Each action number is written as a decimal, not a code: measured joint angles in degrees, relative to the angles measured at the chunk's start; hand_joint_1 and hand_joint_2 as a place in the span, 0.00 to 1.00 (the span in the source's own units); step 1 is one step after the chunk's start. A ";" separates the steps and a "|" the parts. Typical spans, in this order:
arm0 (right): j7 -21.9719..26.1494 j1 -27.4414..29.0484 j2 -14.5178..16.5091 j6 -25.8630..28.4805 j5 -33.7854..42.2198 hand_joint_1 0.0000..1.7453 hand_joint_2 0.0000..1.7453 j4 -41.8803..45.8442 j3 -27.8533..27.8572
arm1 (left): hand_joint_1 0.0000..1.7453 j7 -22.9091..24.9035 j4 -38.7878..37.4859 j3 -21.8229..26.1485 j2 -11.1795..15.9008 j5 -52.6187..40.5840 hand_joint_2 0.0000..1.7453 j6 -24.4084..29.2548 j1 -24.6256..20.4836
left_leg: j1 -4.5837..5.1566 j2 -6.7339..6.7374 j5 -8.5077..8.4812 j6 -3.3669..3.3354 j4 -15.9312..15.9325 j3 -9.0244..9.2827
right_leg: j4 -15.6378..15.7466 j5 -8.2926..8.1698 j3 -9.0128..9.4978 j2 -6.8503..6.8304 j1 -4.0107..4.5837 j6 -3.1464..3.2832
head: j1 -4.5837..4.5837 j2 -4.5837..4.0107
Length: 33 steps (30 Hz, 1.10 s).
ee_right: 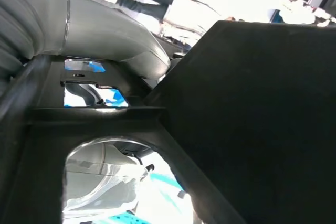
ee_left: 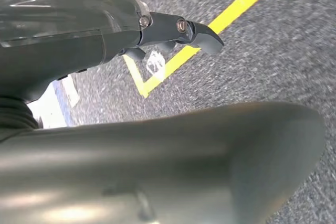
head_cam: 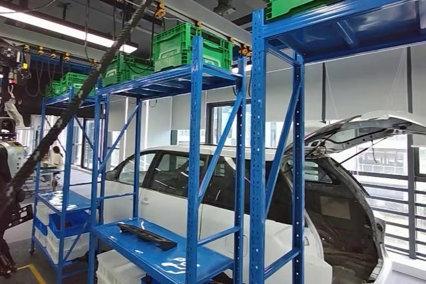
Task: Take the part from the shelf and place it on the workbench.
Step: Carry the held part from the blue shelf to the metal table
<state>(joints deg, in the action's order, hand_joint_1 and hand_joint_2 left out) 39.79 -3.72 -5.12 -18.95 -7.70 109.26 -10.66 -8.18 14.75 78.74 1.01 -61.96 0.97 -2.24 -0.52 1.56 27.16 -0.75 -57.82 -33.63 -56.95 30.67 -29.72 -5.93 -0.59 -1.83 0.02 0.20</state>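
Right wrist view: black panel (ee_right: 253, 119) lying against right hand (ee_right: 99, 30), thumb laid over its edge, apparently gripped. Looks stiff, light, slick moulded plastic; best held by a cut-out rim. Left hand (ee_left: 71, 30) spread, holding nothing. Similar black strip (head_cam: 146, 236) lying left on low blue shelf (head_cam: 170, 261).

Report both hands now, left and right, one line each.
Left hand: holds nothing, fingers apart above the grey floor with yellow lines.
Right hand: grips a black part, thumb pressed on its edge.
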 joint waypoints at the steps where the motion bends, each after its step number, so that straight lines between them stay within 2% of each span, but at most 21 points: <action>1: 0.01 -0.08 0.14 0.14 -0.16 1.00 1.00 -0.08 -0.05 | 0.00 -0.16 0.08 0.20 0.02 0.08 1.00 -0.07 0.00 | -0.08 -0.53 -0.15 -0.35 0.07 -0.04 | -1.42 1.18 -0.52 1.21 -0.13 -0.18 | 0.00 0.00; 3: 0.03 -0.16 0.19 0.22 -0.43 1.00 1.00 -0.31 -0.14 | 0.00 -0.40 0.16 0.44 0.02 0.11 1.00 -0.21 -0.26 | -0.07 -1.68 -0.38 -0.86 0.11 -0.19 | -7.79 4.92 -3.25 4.20 -0.24 -0.29 | 0.00 0.00; 4: 0.04 -0.18 0.19 0.22 -0.60 1.00 1.00 -0.49 -0.16 | 0.00 -0.55 0.17 0.50 0.01 0.08 1.00 -0.31 -0.44 | 0.03 -2.36 -0.47 -1.02 0.09 -0.26 | -11.95 6.65 -5.16 4.95 -0.20 -0.21 | 0.00 0.00; 5: 0.04 -0.25 0.17 0.20 -0.81 1.00 1.00 -0.68 -0.19 | 0.00 -0.73 0.17 0.56 -0.01 0.04 1.00 -0.41 -0.55 | 0.18 -3.10 -0.54 -1.14 0.07 -0.30 | -15.19 7.58 -6.73 5.35 -0.13 -0.08 | 0.00 0.00; 6: 0.04 -0.39 0.16 0.16 -1.04 1.00 1.00 -0.86 -0.21 | 0.00 -0.91 0.17 0.62 -0.02 -0.02 1.00 -0.49 -0.62 | 0.34 -3.85 -0.60 -1.22 0.05 -0.31 | -16.51 7.34 -7.47 5.58 -0.04 0.13 | 0.01 0.00; 8: 0.04 -0.93 0.11 0.06 -1.37 1.00 1.00 -1.05 -0.22 | 0.00 -1.15 0.17 0.71 -0.02 -0.11 1.00 -0.56 -0.69 | 0.65 -5.40 -0.69 -1.34 0.03 -0.21 | -12.09 3.64 -5.78 6.31 0.28 0.88 | 0.01 0.00; 10: 0.04 -1.60 0.06 -0.01 -1.43 1.00 1.00 -1.09 -0.21 | 0.00 -1.21 0.16 0.74 -0.26 -0.22 1.00 -0.57 -0.87 | 0.76 -6.79 -0.82 -1.32 -0.02 -0.26 | -4.26 -0.33 -2.60 8.85 0.50 1.99 | -0.01 0.00; 12: 0.01 -2.06 0.05 -0.09 -1.39 1.00 1.00 -1.09 -0.20 | 0.00 -1.29 0.15 0.75 -0.51 -0.28 1.00 -0.65 -1.05 | 0.55 -8.05 -1.10 -0.96 -0.10 -0.71 | -0.66 -1.47 -1.18 10.49 0.68 2.64 | -0.01 0.02; 14: -0.05 -2.46 0.11 -0.25 -1.38 1.00 1.00 -1.03 -0.32 | 0.00 -1.56 0.15 0.80 -0.57 -0.17 1.00 -0.82 -1.01 | 0.42 -9.23 -1.41 -0.36 -0.05 -1.19 | -0.01 -1.52 -0.94 9.48 0.65 2.73 | 0.00 0.02; 15: -0.11 -2.64 0.17 -0.33 -1.40 1.00 1.00 -0.94 -0.46 | 0.00 -1.73 0.15 0.85 -0.67 -0.06 1.00 -0.91 -0.95 | 0.50 -8.73 -1.20 -0.07 -0.26 -1.42 | 0.36 -1.66 -0.81 8.77 0.48 2.80 | 0.01 0.01; 17: -0.21 -2.75 0.33 -0.40 -1.48 1.00 1.00 -0.72 -0.77 | 0.00 -1.90 0.14 0.93 -0.86 0.10 1.00 -0.99 -1.07 | 0.60 -5.82 1.02 0.59 -3.31 -2.89 | 0.99 -1.96 -0.56 7.16 0.15 2.93 | 0.00 0.00; 18: -0.33 -2.70 0.39 -0.38 -1.56 1.00 1.00 -0.66 -0.91 | 0.00 -1.88 0.13 0.95 -0.97 0.08 1.00 -1.02 -1.22 | 0.50 -3.98 2.94 0.98 -6.63 -4.42 | 1.05 -1.98 -0.53 6.31 0.18 2.98 | 0.00 0.00; 20: -0.55 -2.42 0.51 -0.21 -1.74 1.00 1.00 -0.64 -1.25 | 0.00 -1.67 0.13 0.96 -1.13 -0.02 1.00 -1.04 -1.52 | -0.07 -2.47 6.10 1.76 -14.02 -7.79 | 0.99 -1.91 -0.59 4.53 0.17 2.97 | 0.00 0.00; 21: -0.62 -2.30 0.58 -0.11 -1.84 1.00 1.00 -0.65 -1.49 | 0.00 -1.58 0.13 0.96 -1.22 -0.02 1.00 -1.01 -1.53 | -0.38 -2.21 6.41 2.08 -15.81 -8.50 | 0.98 -1.85 -0.59 3.71 0.14 2.89 | 0.00 0.00; 22: -0.64 -2.23 0.65 -0.01 -1.90 1.00 1.00 -0.66 -1.71 | 0.00 -1.53 0.13 0.96 -1.31 0.01 1.00 -0.92 -1.49 | -0.67 -1.96 5.61 2.37 -15.24 -8.04 | 0.95 -1.77 -0.56 2.96 0.10 2.76 | 0.00 0.00; 24: -0.62 -2.18 0.72 0.23 -1.95 1.00 1.00 -0.64 -1.98 | 0.00 -1.50 0.13 0.98 -1.36 0.14 1.00 -0.64 -1.40 | -1.02 -0.40 2.14 2.79 -8.12 -4.09 | 0.77 -1.43 -0.32 1.59 -0.02 2.23 | 0.00 0.00; 26: -0.58 -2.20 0.72 0.39 -1.89 1.00 1.00 -0.54 -2.04 | 0.00 -1.33 0.13 1.01 -1.39 0.22 1.00 -0.44 -1.52 | -0.81 1.38 0.02 2.33 -1.70 -0.69 | 0.41 -0.96 -0.13 0.42 0.16 1.45 | -0.01 0.00; 27: -0.56 -2.21 0.71 0.39 -1.84 1.00 1.00 -0.47 -2.07 | 0.00 -1.20 0.13 1.04 -1.42 0.23 1.00 -0.39 -1.52 | -0.61 1.73 -0.10 1.87 -0.51 -0.15 | 0.29 -0.81 -0.07 -0.06 0.28 1.13 | -0.01 0.00; 30: -0.54 -2.22 0.73 0.31 -1.68 1.00 1.00 -0.31 -2.19 | 0.00 -1.00 0.14 1.23 -1.43 0.49 1.00 -0.22 -1.22 | -0.26 0.18 -0.07 0.41 -0.45 -0.43 | 0.23 -0.42 0.20 -0.76 0.08 0.31 | -0.01 0.00; 32: -0.49 -2.12 0.74 0.28 -1.67 1.00 1.00 -0.21 -2.16 | 0.00 -1.05 0.15 1.44 -1.42 0.79 1.00 -0.07 -1.19 | -0.36 -0.90 -0.28 -0.32 -0.31 -0.45 | -2.53 1.87 -0.76 1.61 -0.21 -0.06 | -0.01 0.00; 33: -0.45 -1.99 0.72 0.27 -1.68 1.00 1.00 -0.17 -2.14 | 0.00 -1.09 0.15 1.56 -1.42 0.88 1.00 -0.01 -1.28 | -0.37 -1.45 -0.35 -0.60 -0.27 -0.47 | -5.71 3.82 -2.10 3.31 -0.29 -0.10 | -0.01 0.00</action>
<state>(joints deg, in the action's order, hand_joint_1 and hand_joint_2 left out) 39.34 -5.72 -4.40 -18.68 -9.39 109.08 -12.79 -9.27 14.91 80.30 -0.42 -61.08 0.97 -3.52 -0.90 0.11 26.80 -1.35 -58.09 -34.10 -62.66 34.49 -31.82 -2.62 -0.87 -1.93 0.02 0.20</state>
